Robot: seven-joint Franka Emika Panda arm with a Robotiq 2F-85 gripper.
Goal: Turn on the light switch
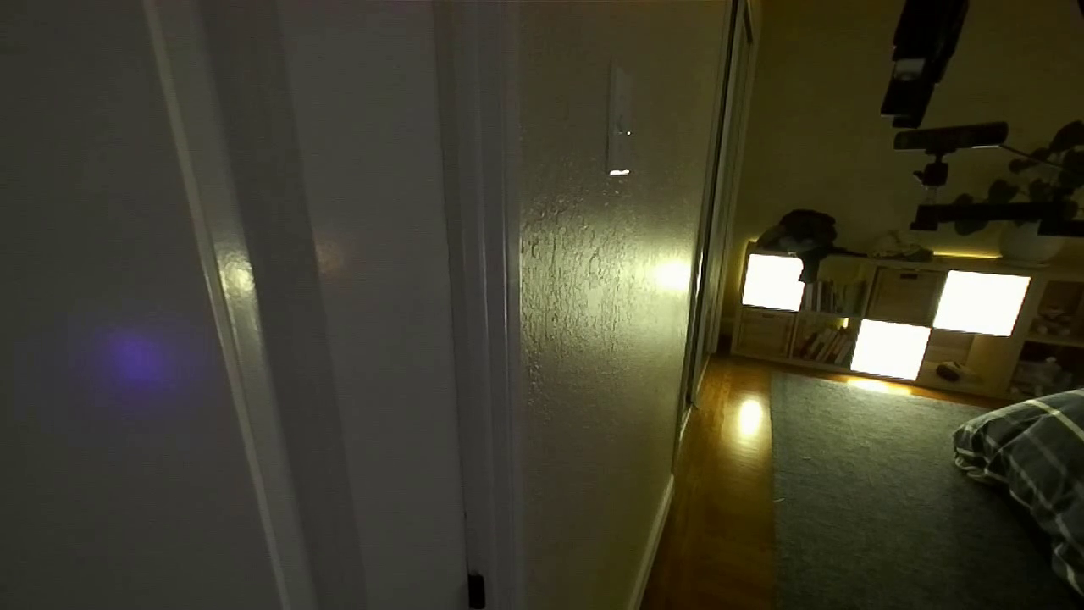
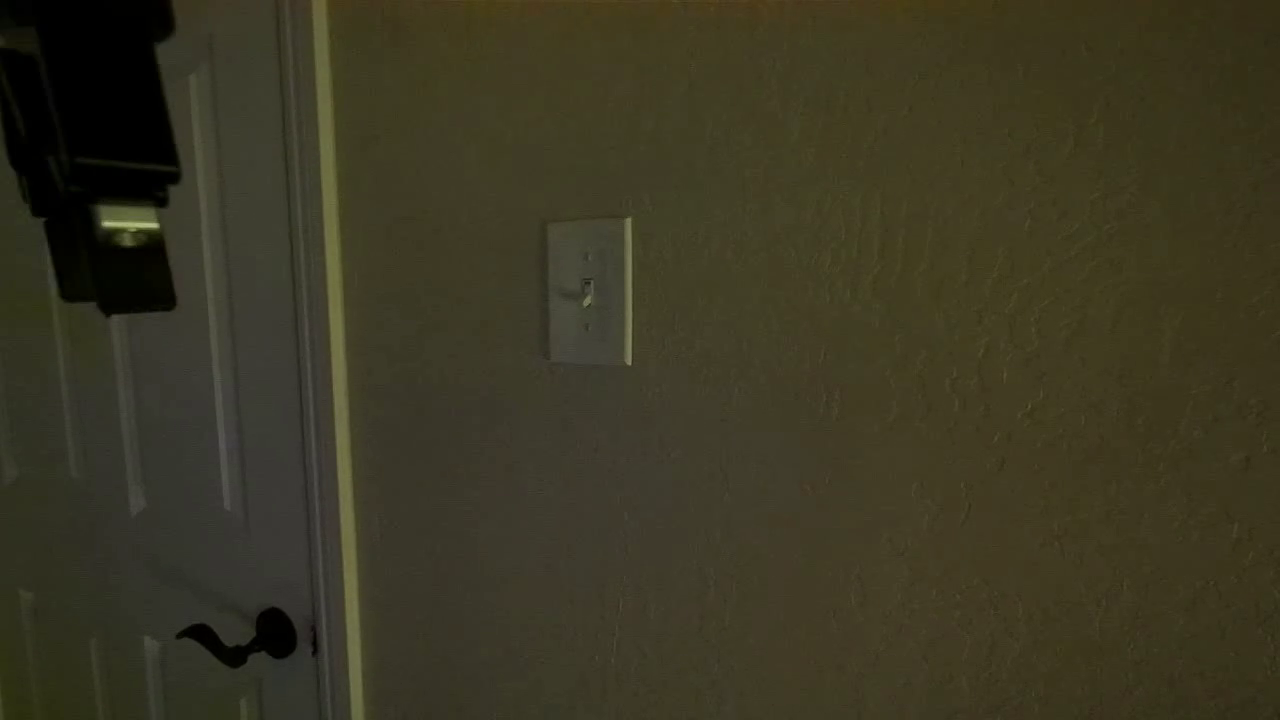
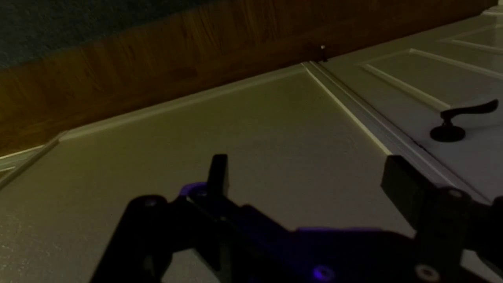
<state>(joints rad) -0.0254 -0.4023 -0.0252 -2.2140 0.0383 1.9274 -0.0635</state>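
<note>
The light switch is a small white wall plate with a toggle in its middle. It shows in both exterior views, edge-on with a bright glint point(image 1: 620, 119) and nearly face-on point(image 2: 570, 320). The toggle seems to point down, but the light is dim. My gripper point(image 3: 305, 167) is open in the wrist view, its two black fingers wide apart with nothing between them. In an exterior view the gripper point(image 2: 115, 255) is at the upper left, beside the plate in the picture and apart from it. It also shows at the upper right point(image 1: 919, 80). The switch is out of the wrist view.
A white door point(image 2: 150, 420) with a dark lever handle point(image 2: 245, 637) and a door frame point(image 2: 335, 420) stand beside the textured wall point(image 2: 850, 450). A shelf point(image 1: 834, 292) with glowing cubbies, a camera on a mount point(image 1: 948, 137), a bed point(image 1: 1029, 457) and a rug point(image 1: 864, 483) are beyond.
</note>
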